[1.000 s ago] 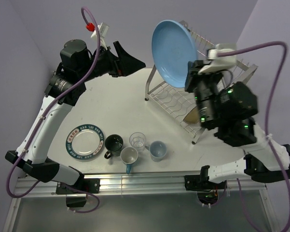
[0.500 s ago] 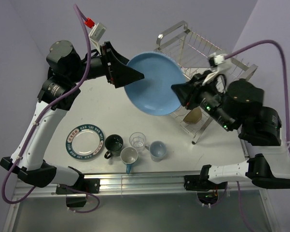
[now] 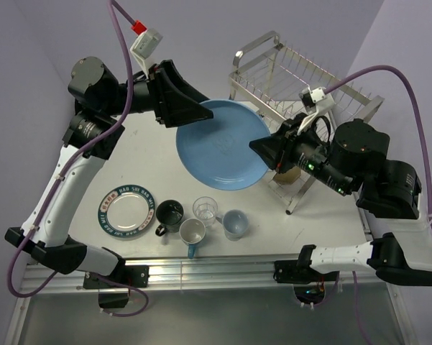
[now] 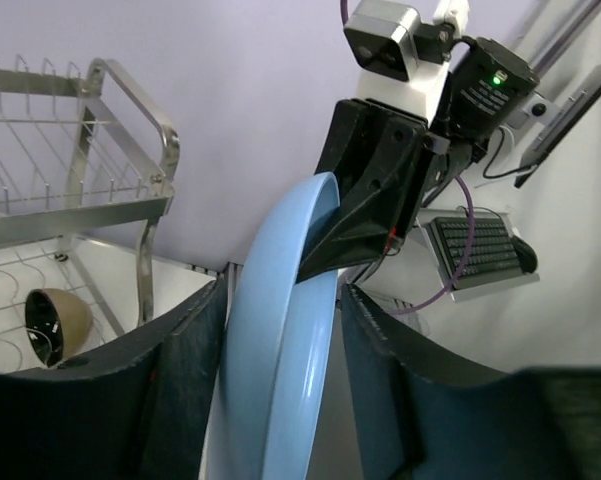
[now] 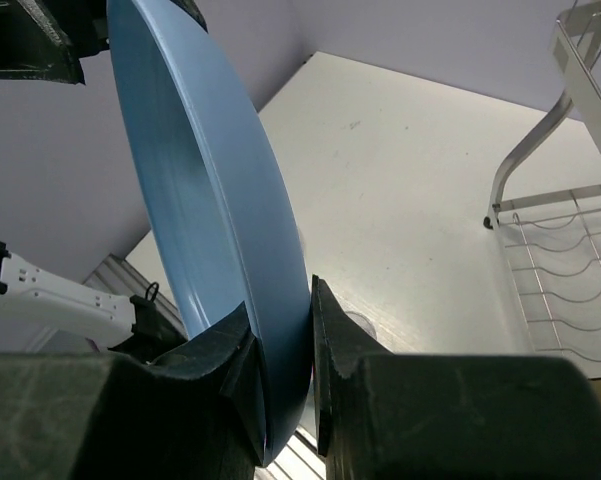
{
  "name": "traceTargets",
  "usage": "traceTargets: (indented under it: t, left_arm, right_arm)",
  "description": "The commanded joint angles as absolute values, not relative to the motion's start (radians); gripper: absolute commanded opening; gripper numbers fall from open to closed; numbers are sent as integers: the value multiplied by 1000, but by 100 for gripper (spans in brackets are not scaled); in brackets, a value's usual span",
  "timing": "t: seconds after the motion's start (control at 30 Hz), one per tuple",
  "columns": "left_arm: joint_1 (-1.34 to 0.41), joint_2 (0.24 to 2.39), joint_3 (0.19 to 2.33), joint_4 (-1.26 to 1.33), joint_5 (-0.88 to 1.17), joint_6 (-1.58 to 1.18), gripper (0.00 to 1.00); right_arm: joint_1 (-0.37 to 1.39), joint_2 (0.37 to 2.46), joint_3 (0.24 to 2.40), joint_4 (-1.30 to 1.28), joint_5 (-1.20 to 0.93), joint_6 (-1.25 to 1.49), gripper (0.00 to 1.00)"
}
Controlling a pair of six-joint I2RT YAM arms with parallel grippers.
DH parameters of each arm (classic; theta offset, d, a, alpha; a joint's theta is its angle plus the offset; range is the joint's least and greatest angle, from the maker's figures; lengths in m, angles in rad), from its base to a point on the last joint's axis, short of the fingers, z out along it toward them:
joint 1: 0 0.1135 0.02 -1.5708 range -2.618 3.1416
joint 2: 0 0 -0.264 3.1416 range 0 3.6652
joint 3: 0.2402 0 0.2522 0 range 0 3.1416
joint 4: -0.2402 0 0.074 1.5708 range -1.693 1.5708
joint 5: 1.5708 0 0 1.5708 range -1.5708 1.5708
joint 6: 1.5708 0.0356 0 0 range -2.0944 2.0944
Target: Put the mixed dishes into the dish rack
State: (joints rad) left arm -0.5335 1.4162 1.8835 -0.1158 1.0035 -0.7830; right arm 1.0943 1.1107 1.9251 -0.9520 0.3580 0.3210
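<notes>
A: Where's the light-blue plate (image 3: 219, 147)?
B: We see it midair over the worktop (image 3: 144, 165), beside the dish rack (image 3: 287, 68). Right hand (image 5: 280, 330) clenched on its rim. Left hand (image 4: 282, 295) straddles the opposite rim, and we can't tell if it grips.

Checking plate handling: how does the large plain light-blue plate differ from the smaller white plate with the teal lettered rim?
The plain light-blue plate is larger; the white plate has a teal lettered rim. The blue one is tilted midair, pinched by the right gripper; the white one lies flat on the table. Both are round.
</notes>
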Motion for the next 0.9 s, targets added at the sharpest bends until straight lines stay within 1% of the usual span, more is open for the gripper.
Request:
traceTargets:
  t: [0.0, 0.03, 0.13, 0.2, 0.23, 0.3, 0.37, 0.43, 0.47, 0.5, 0.53, 0.57, 0.6, 0.63, 0.73, 0.77, 0.8, 0.83, 0.87]
  left_arm:
    - [-540, 1410, 1898, -58, 1153, -856, 53]
    - [-540, 1411, 1896, -61, 1163, -857, 50]
    - [-540, 1402, 1859, -31, 1195, -890, 46]
    - [-541, 1393, 1830, 15, 1221, -942, 46]
    - [-541, 1382, 1801, 70, 1232, -963, 48]
    - [-540, 1371, 1780, 93, 1250, -995, 51]
    - [-541, 1359, 1755, 107, 1261, -1011, 58]
    - [-543, 1348, 1734, 118, 1270, -1020, 60]
    - [-545, 1347, 1730, 114, 1272, -1019, 59]
    - [-545, 1344, 1730, 103, 1272, -1012, 56]
    - [-545, 1344, 1735, 94, 1272, -1006, 42]
    - [-545, 1345, 1735, 89, 1273, -1011, 33]
    - [-545, 1348, 1735, 86, 1272, -1014, 19]
    - [-545, 1353, 1735, 77, 1266, -1008, 0]
    - [-551, 1361, 1739, 28, 1255, -985, 0]
    - [-552, 1364, 1750, -3, 1232, -935, 0]
    - [-552, 1373, 1778, -88, 1218, -908, 0]
    - [-552, 1379, 1796, -138, 1201, -879, 0]
    - [-551, 1387, 1825, -191, 1149, -802, 0]
  right_arm:
    - [1039, 1098, 1951, -882, 318, 328, 0]
    - [1031, 1100, 1951, -884, 308, 324, 0]
    - [1002, 1100, 1947, -887, 270, 314, 0]
    - [979, 1098, 1944, -879, 259, 307, 0]
    - [968, 1098, 1945, -877, 255, 302, 0]
    - [936, 1106, 1956, -874, 232, 293, 0]
    - [916, 1114, 1971, -874, 195, 287, 0]
    - [885, 1129, 1980, -874, 164, 278, 0]
    - [879, 1135, 1991, -874, 152, 276, 0]
    - [864, 1144, 1994, -874, 137, 272, 0]
    - [858, 1149, 2000, -874, 129, 270, 0]
    - [853, 1155, 2011, -874, 121, 267, 0]
    - [841, 1157, 2017, -874, 109, 267, 0]
    - [836, 1160, 2028, -874, 101, 267, 0]
    - [818, 1172, 2048, -874, 78, 268, 0]
    - [816, 1178, 2063, -876, 74, 268, 0]
    - [815, 1181, 2069, -874, 71, 268, 0]
    - [813, 1186, 2075, -876, 81, 267, 11]
    - [813, 1190, 2085, -880, 89, 267, 26]
